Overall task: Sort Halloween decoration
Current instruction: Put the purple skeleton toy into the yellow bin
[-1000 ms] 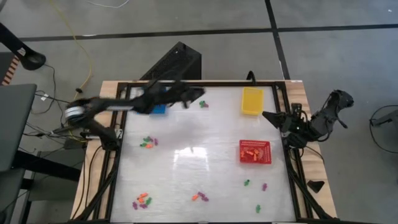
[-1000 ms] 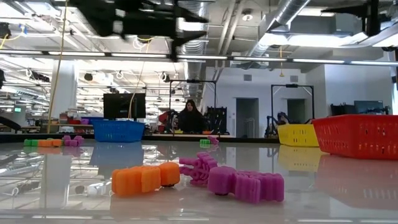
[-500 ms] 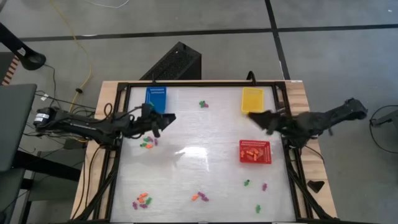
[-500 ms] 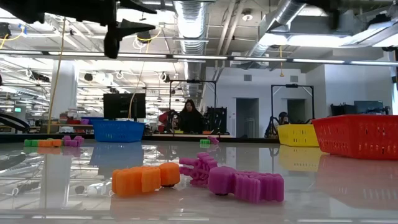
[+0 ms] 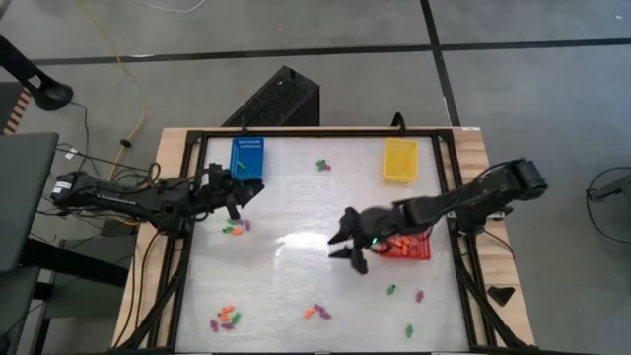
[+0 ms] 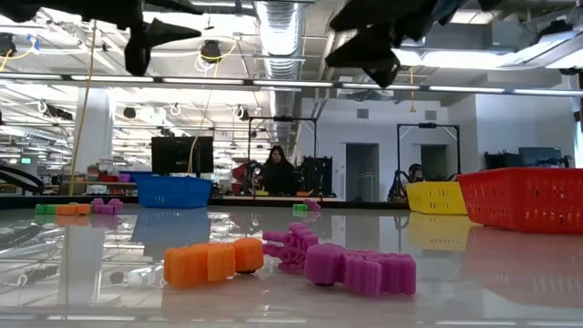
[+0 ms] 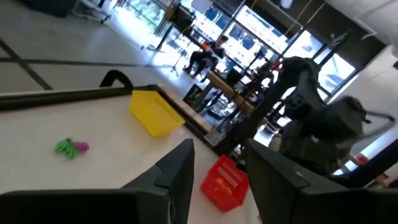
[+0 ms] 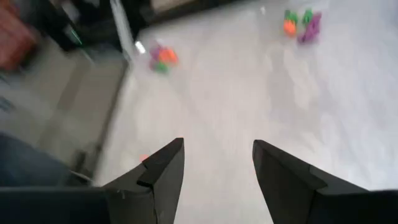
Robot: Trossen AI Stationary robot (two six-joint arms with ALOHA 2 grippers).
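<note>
High view shows the right hand (image 5: 347, 244) open and empty over the middle of the worktop (image 5: 296, 266), just beside the red basket (image 5: 406, 247), while the left hand (image 5: 235, 194) hangs open and empty beside the blue basket (image 5: 247, 156), above a small cluster of pieces (image 5: 235, 228). More pieces (image 5: 225, 318) lie scattered near the front edge, one small group (image 5: 322, 165) sits between the blue basket and the yellow basket (image 5: 400, 159), and orange ones show inside the red basket.
</note>
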